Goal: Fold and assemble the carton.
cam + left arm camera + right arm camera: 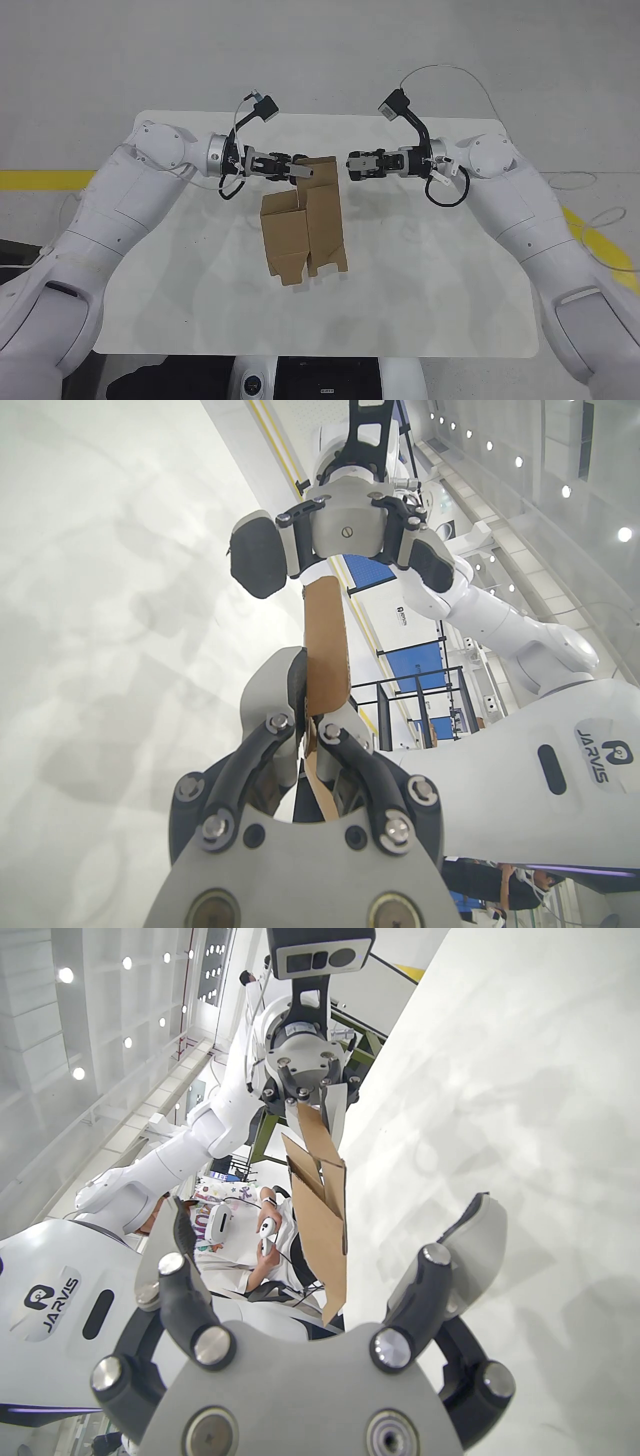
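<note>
A brown cardboard carton [305, 222], partly folded with loose flaps, hangs above the white table [450, 300]. My left gripper [290, 166] is shut on its upper flap; the left wrist view shows that gripper [312, 700] pinching the cardboard flap [325, 635]. My right gripper [352, 165] faces it from the other side of the carton's top, open and level with the left one. In the right wrist view its fingers [172, 1228] spread wide on either side of the carton's near edge [322, 1223], not gripping it. The left gripper [312, 1100] holds the far end.
The white table has rounded corners and bare surface all around under the carton. Its far edge [320, 113] runs just behind both grippers. A yellow floor line [40, 180] lies beyond the table's left side.
</note>
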Controlling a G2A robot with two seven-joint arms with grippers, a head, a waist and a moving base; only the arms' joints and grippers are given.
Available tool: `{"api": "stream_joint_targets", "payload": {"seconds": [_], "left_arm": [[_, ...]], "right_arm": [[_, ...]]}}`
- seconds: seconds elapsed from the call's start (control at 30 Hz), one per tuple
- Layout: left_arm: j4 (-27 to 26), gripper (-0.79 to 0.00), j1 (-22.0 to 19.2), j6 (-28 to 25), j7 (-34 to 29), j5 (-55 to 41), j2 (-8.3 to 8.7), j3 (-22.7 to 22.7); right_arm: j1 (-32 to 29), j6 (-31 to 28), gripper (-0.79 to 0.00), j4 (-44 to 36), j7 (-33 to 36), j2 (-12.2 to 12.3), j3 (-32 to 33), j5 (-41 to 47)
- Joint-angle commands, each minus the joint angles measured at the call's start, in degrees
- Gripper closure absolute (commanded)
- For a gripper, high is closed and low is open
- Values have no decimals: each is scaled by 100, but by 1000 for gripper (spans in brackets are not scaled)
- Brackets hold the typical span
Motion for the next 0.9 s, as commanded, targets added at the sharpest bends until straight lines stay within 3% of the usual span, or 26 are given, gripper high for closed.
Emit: {"api": "stream_joint_targets", "payload": {"seconds": [0.0, 0.37, 0.43, 0.5, 0.53, 0.7, 0.87], "left_arm": [[-15, 0, -20, -7, 7, 2, -10, 58], [-25, 0, -176, -40, 40, -127, -76, 320], [34, 0, -205, -44, 44, -164, -89, 356], [78, 0, -230, -50, 50, -197, -103, 392], [96, 0, -238, -48, 48, -224, -109, 408], [168, 0, -278, -51, 50, -297, -125, 459], [240, 0, -330, -71, 71, -330, -134, 483]], "right_arm": [[45, -21, -785, -5, -21, 16, -75, -49], [174, -139, -785, -95, -139, 83, -524, 81], [189, -171, -662, -108, -171, 94, -598, 100], [204, -187, -376, -126, -187, 106, -670, 125], [213, -196, -326, -129, -196, 113, -703, 134], [253, -224, -280, -143, -224, 145, -851, 215], [296, -223, -179, -165, -223, 175, -979, 286]]}}
